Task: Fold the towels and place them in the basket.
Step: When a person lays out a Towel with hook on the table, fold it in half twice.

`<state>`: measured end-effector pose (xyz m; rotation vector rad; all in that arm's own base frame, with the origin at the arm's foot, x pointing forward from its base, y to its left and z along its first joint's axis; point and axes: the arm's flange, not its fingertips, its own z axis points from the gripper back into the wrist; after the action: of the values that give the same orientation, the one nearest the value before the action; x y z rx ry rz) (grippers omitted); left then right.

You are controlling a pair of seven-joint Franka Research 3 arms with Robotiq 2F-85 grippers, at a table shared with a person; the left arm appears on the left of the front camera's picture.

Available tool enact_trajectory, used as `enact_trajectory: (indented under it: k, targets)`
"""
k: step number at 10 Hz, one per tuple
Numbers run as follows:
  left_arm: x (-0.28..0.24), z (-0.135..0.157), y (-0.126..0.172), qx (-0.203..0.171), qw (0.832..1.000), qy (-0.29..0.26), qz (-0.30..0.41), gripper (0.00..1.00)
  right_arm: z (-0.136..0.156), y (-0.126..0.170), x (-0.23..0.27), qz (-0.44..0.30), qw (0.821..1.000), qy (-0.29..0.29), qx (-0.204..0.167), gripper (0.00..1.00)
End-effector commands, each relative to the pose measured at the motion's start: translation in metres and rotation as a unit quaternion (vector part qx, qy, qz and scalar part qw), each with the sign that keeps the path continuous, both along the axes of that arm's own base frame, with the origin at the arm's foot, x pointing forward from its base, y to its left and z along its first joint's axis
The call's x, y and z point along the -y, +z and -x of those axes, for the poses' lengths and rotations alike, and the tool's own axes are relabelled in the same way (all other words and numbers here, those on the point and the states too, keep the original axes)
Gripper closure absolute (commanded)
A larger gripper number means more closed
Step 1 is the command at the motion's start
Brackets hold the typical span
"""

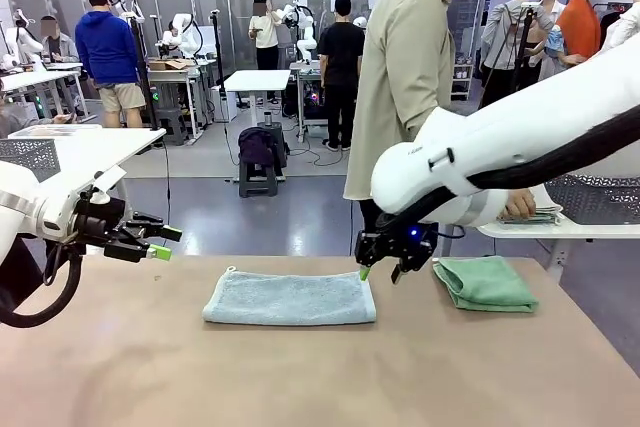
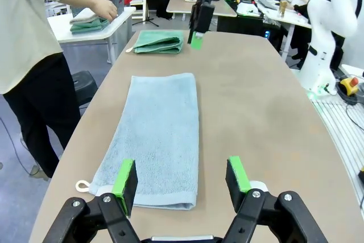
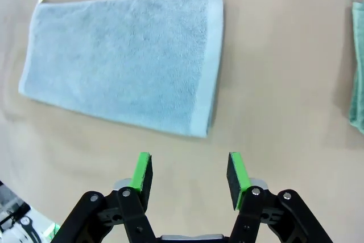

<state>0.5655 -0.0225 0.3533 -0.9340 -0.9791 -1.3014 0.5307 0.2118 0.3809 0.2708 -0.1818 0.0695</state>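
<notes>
The pale grey-blue towel (image 1: 290,299) lies folded flat in the middle of the table, also seen in the left wrist view (image 2: 156,135) and the right wrist view (image 3: 125,83). The mint green towel (image 1: 485,282) lies folded to its right (image 2: 158,42) (image 3: 356,72). My right gripper (image 1: 380,269) (image 3: 189,174) hovers open just off the grey-blue towel's right end, between the two towels, holding nothing. My left gripper (image 1: 160,242) (image 2: 181,181) is open and held above the table, off the towel's left end. The dark charcoal basket is not on the table.
A person stands at the far side with a hand (image 1: 520,205) on a stack of folded towels (image 2: 88,21) on a white side table. A grey perforated basket (image 1: 600,197) sits on that table, and another (image 1: 30,157) on a table at the left.
</notes>
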Motion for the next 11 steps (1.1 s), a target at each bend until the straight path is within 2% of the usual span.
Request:
enact_trajectory:
  k: [1, 3, 6, 9, 11]
  targets:
    - [-0.001, 0.001, 0.001, 0.001, 1.0, 0.0, 0.001, 0.2, -0.028, -0.018, -0.018, -0.006, 0.999, -0.043, -0.004, 0.33]
    - [-0.001, 0.001, 0.001, 0.001, 1.0, 0.0, 0.001, 0.2, -0.043, -0.036, -0.023, 0.013, 0.997, -0.071, -0.005, 0.33]
    - [-0.001, 0.001, 0.001, 0.001, 1.0, 0.0, 0.001, 0.2, -0.052, -0.055, -0.023, 0.029, 0.996, -0.086, 0.015, 0.33]
    - [-0.001, 0.001, 0.001, 0.001, 1.0, 0.0, 0.001, 0.2, -0.065, -0.071, -0.026, 0.016, 0.995, -0.096, -0.005, 0.33]
    - [-0.001, 0.001, 0.001, 0.001, 1.0, 0.0, 0.001, 0.2, -0.068, -0.078, -0.031, 0.026, 0.994, -0.102, 0.002, 0.33]
